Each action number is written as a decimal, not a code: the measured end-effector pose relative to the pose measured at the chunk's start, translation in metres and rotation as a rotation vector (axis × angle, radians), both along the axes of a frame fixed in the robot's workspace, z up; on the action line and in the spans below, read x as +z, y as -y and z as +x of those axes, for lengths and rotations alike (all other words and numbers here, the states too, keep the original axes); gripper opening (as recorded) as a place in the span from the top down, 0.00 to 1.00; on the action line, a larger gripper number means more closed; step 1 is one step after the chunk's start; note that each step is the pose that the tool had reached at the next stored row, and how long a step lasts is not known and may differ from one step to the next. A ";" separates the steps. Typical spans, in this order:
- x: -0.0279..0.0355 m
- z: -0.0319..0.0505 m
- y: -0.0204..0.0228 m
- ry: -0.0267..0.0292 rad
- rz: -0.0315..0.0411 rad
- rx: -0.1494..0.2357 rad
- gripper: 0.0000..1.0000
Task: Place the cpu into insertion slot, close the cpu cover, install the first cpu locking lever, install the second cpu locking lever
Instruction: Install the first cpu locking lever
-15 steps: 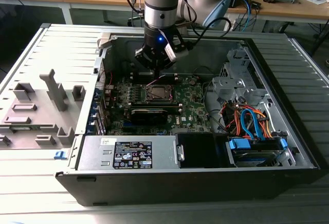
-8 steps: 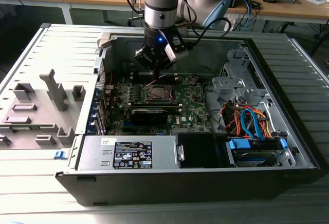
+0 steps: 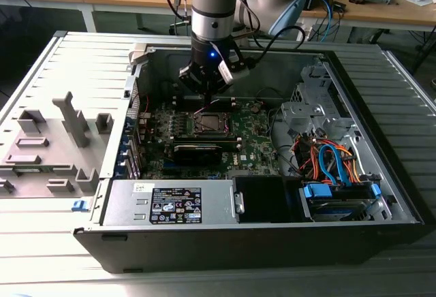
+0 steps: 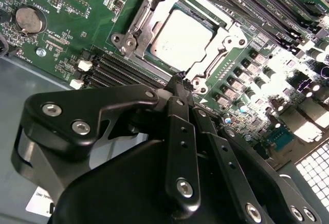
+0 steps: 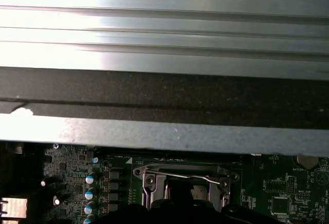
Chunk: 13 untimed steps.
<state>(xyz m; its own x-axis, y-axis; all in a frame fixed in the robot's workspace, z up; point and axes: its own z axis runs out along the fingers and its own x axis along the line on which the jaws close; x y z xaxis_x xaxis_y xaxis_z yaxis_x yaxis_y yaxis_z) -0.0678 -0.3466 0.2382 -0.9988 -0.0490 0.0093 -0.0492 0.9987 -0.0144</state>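
In the open computer case my gripper [image 3: 206, 97] hangs just behind the insertion slot [image 3: 208, 124] on the green motherboard. The second wrist view has the cpu [image 4: 182, 39] lying flat in the insertion slot [image 4: 121, 40], its top bright with glare. The silver cpu cover [image 4: 227, 33] lies down around it. My gripper [image 4: 183, 81] is shut, its black fingertips together at the socket's edge; I cannot tell whether anything is pinched between them. In the first wrist view a thin wire locking lever [image 5: 180, 175] runs across the socket's side.
A power supply [image 3: 177, 205] fills the case's near side. A drive bay with blue and orange cables [image 3: 334, 161] is on the exterior view's right. Memory slots [image 4: 247, 3] and a coin battery [image 4: 28, 19] flank the socket. A grey fixture [image 3: 54, 140] lies outside the case.
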 end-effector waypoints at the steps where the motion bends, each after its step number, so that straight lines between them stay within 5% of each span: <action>1: -0.0001 0.0000 0.0000 -0.0001 0.0000 0.000 0.89; 7: -0.0020 -0.0001 -0.0006 -0.0001 0.0000 0.002 0.89; 8: -0.0052 -0.0008 -0.0094 0.0001 0.0002 0.037 0.89; 10: -0.0089 -0.0031 -0.0123 0.0001 0.0001 0.073 0.89; 13: -0.0104 -0.0043 -0.0176 -0.0001 -0.0001 0.079 0.89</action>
<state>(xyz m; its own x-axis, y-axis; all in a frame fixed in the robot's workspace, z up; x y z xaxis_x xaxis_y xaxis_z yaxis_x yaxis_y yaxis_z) -0.0722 -0.3290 0.2277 -0.9918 -0.1275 0.0094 -0.1276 0.9917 -0.0145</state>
